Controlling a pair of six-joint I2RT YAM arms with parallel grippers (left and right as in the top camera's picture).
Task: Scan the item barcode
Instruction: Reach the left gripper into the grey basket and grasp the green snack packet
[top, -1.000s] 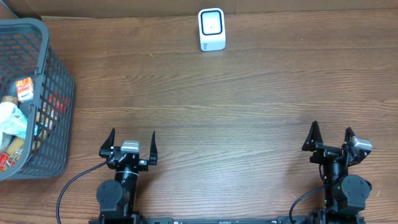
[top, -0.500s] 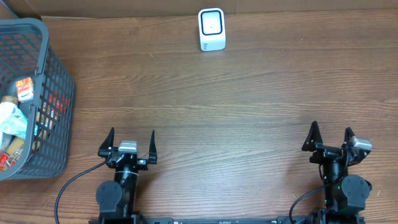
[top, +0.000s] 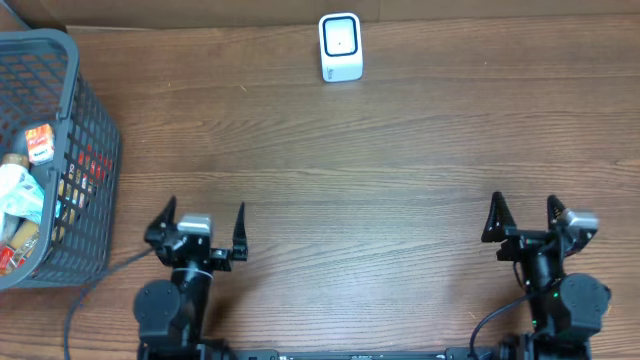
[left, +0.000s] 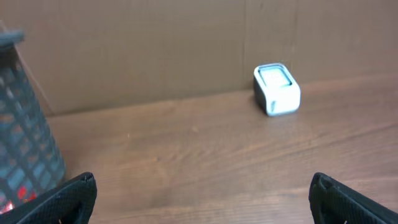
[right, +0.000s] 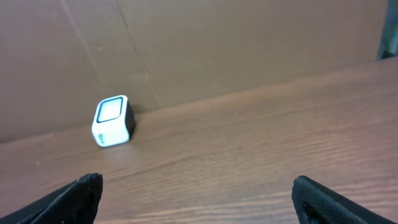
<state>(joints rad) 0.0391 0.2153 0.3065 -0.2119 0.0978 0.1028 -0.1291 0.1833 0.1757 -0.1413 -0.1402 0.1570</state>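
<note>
- Both left gripper (top: 205, 212) and right gripper (top: 523, 205) are being held wide open, empty.
- Nothing is being scanned; items (top: 18, 195) are lying in the left basket (top: 95, 150), far scanner (top: 340, 46) untouched.

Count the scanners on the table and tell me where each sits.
1. The white scanner stands at the far edge, against the cardboard wall; none seems hidden.

White scanner (top: 340, 47), grey basket (top: 96, 170), brown woodgrain table (top: 380, 170)
</note>
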